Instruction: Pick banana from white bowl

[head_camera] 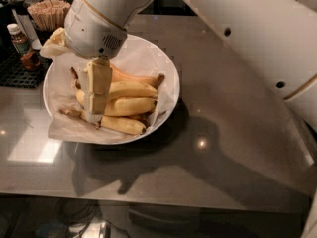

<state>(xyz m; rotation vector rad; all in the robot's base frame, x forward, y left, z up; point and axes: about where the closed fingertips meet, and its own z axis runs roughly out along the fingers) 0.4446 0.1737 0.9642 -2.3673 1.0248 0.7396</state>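
The white bowl (175,83), lined with crinkled white paper, sits at the left of the grey counter. Several yellow bananas lie in it: one in the middle (131,106), one above it (131,89), one at the front (124,125). An orange-tinted banana (138,78) lies behind them. My gripper (95,105) hangs at a slant from the white wrist (96,31) over the left part of the bowl. Its cream tip is above the left ends of the bananas, which it hides.
A brown bottle with a white cap (20,44) and a holder of wooden sticks (48,11) stand on a black mat (17,71) left of the bowl. My white arm (257,38) spans the upper right. The counter's front edge (148,195) is near.
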